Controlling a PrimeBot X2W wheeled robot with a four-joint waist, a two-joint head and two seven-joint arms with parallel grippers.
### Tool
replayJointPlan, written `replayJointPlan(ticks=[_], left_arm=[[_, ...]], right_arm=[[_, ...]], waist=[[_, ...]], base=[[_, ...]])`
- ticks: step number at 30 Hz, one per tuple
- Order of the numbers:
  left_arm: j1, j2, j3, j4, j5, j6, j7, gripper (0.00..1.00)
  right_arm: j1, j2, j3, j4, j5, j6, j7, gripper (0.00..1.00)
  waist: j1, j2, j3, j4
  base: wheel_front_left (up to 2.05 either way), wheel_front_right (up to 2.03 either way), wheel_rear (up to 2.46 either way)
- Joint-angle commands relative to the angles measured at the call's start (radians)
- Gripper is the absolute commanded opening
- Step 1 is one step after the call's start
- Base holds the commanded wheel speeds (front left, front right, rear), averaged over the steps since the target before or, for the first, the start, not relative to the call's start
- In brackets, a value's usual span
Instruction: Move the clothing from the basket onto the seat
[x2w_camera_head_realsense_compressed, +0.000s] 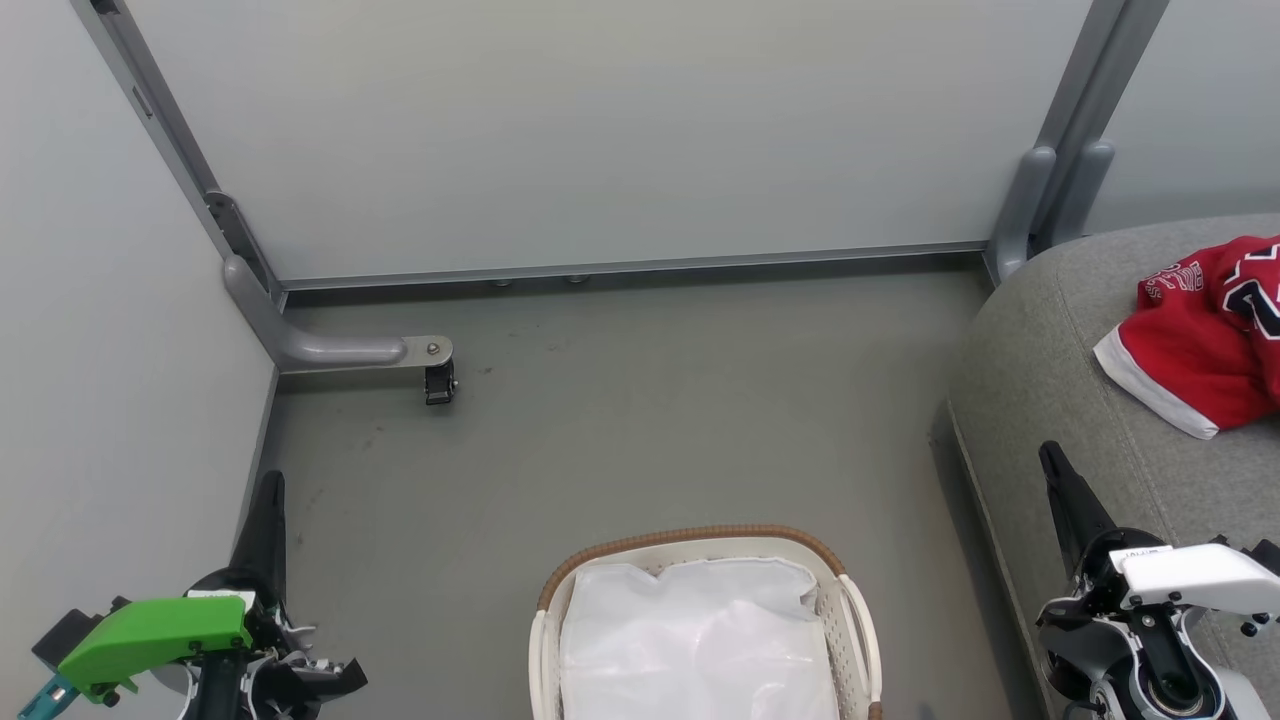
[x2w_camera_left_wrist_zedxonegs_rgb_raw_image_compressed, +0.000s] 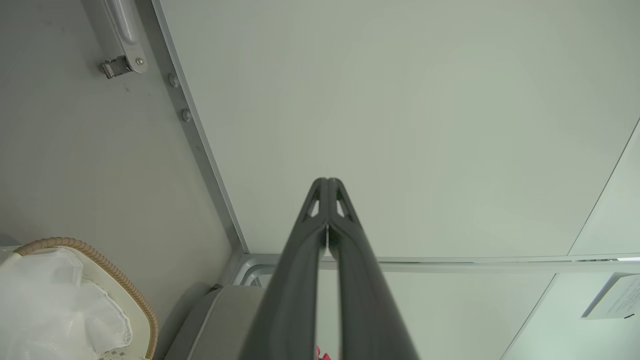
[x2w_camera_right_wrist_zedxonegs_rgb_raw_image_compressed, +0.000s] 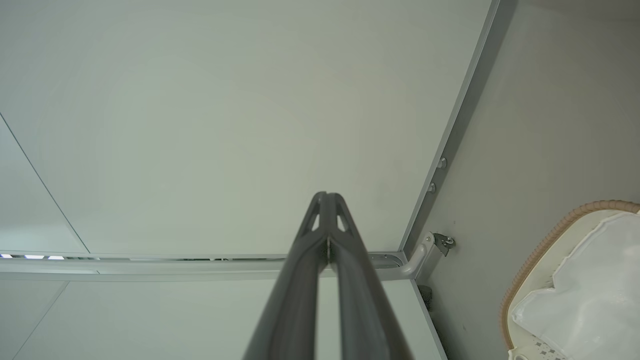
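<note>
The left pincer (x2w_camera_left_wrist_zedxonegs_rgb_raw_image_compressed: 327, 181) and right pincer (x2w_camera_right_wrist_zedxonegs_rgb_raw_image_compressed: 327, 195) are both pressed fully closed, gripping nothing. A red jersey (x2w_camera_head_realsense_compressed: 1200, 340) lies on the sofa (x2w_camera_head_realsense_compressed: 1040, 400), frame right.

The red basketball jersey (x2w_camera_head_realsense_compressed: 1195, 350) has a white hem, white lettering and black-and-white numerals. The large fabric sofa (x2w_camera_head_realsense_compressed: 1040, 400) is plain mid-grey. The oval perforated plastic laundry basket (x2w_camera_head_realsense_compressed: 690, 536) is white with a brown woven rim, its cloth liner (x2w_camera_head_realsense_compressed: 690, 640) plain white. The floor (x2w_camera_head_realsense_compressed: 650, 420) is dull grey-green. The left gripper (x2w_camera_head_realsense_compressed: 270, 490) is dark with a bright green housing, the right gripper (x2w_camera_head_realsense_compressed: 1052, 460) dark with a white one.
</note>
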Motion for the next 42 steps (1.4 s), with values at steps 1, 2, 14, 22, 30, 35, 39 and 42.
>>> replayJointPlan(ticks=[1, 2, 14, 22, 30, 35, 39, 42], left_arm=[[-0.017, 0.008, 0.004, -0.007, -0.021, -0.005, 0.007, 0.00], [-0.017, 0.008, 0.004, -0.007, -0.028, -0.005, 0.010, 0.00], [-0.017, 0.008, 0.005, -0.009, -0.043, -0.006, 0.014, 0.00], [-0.017, 0.008, 0.005, -0.009, -0.043, -0.006, 0.013, 0.00], [-0.017, 0.008, 0.005, -0.009, -0.043, -0.006, 0.013, 0.00], [-0.017, 0.008, 0.005, -0.009, -0.043, -0.006, 0.013, 0.00], [-0.017, 0.008, 0.005, -0.009, -0.043, -0.006, 0.013, 0.00], [-0.017, 0.008, 0.005, -0.009, -0.043, -0.006, 0.013, 0.00]], right_arm=[[0.009, -0.002, -0.004, -0.007, 0.022, -0.001, 0.006, 0.00], [0.010, -0.002, -0.004, -0.008, 0.029, -0.001, 0.008, 0.00], [0.011, -0.002, -0.005, -0.010, 0.046, -0.001, 0.012, 0.00], [0.010, -0.002, -0.005, -0.010, 0.046, -0.001, 0.012, 0.00], [0.010, -0.002, -0.005, -0.010, 0.046, -0.001, 0.012, 0.00], [0.010, -0.002, -0.005, -0.010, 0.046, -0.001, 0.012, 0.00], [0.010, -0.002, -0.005, -0.010, 0.046, -0.001, 0.012, 0.00], [0.010, -0.002, -0.005, -0.010, 0.046, -0.001, 0.012, 0.00]], waist=[[0.0000, 0.0018, 0.000, 0.000], [0.0000, 0.0018, 0.000, 0.000], [0.0000, 0.0019, -0.001, 0.000], [0.0000, 0.0019, -0.001, 0.000], [0.0000, 0.0019, -0.001, 0.000], [0.0000, 0.0019, -0.001, 0.000], [0.0000, 0.0019, -0.001, 0.000], [0.0000, 0.0019, -0.001, 0.000]], base=[[0.00, 0.00, 0.00], [0.00, 0.00, 0.00], [0.00, 0.00, 0.00], [0.00, 0.00, 0.00], [0.00, 0.00, 0.00], [0.00, 0.00, 0.00], [0.00, 0.00, 0.00], [0.00, 0.00, 0.00]])
